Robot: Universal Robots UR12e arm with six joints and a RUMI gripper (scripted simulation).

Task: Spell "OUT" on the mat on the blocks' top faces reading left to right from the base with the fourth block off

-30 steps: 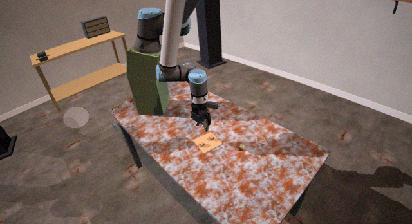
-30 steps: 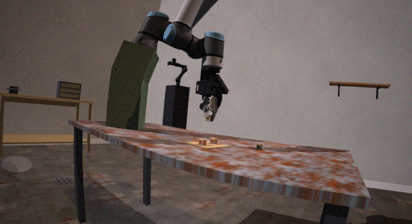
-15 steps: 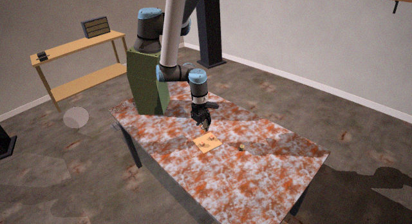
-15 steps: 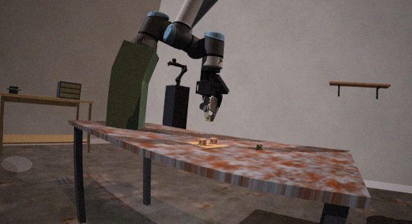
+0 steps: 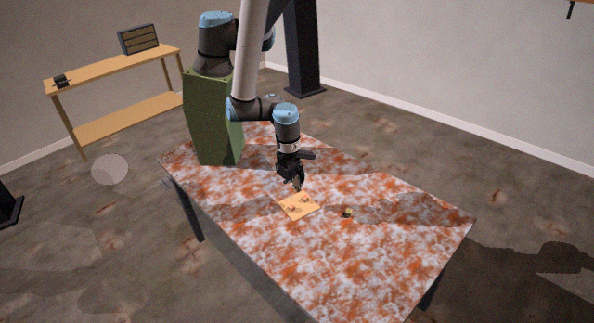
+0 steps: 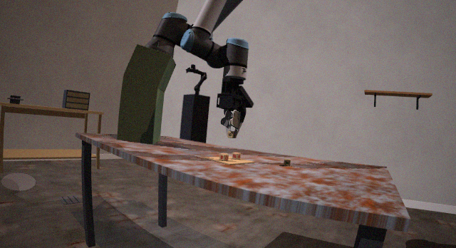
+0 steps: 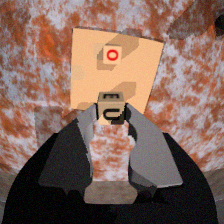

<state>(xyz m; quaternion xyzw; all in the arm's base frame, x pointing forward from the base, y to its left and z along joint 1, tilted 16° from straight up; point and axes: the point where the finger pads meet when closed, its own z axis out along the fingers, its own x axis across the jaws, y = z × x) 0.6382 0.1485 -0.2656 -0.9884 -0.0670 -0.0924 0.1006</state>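
Observation:
My gripper (image 5: 295, 185) hangs above the near edge of the tan mat (image 5: 299, 205) and is shut on a small block (image 7: 111, 107). The block shows a dark letter on the face toward the wrist camera; I cannot read it. It also shows between the fingertips in the exterior view (image 6: 231, 134), well above the table. Two blocks with red letters stand on the mat (image 6: 224, 156) (image 6: 236, 155), close together. In the wrist view one of them shows an O (image 7: 112, 55); the other is hidden behind the held block. A darker fourth block (image 5: 347, 213) lies on the table, off the mat to its right.
The green robot pedestal (image 5: 211, 116) stands at the table's back corner. The table top is rust-patterned, with edges near the front (image 6: 249, 196). A wooden shelf unit (image 5: 111, 96) and a dark stand (image 5: 302, 45) are on the floor beyond the table.

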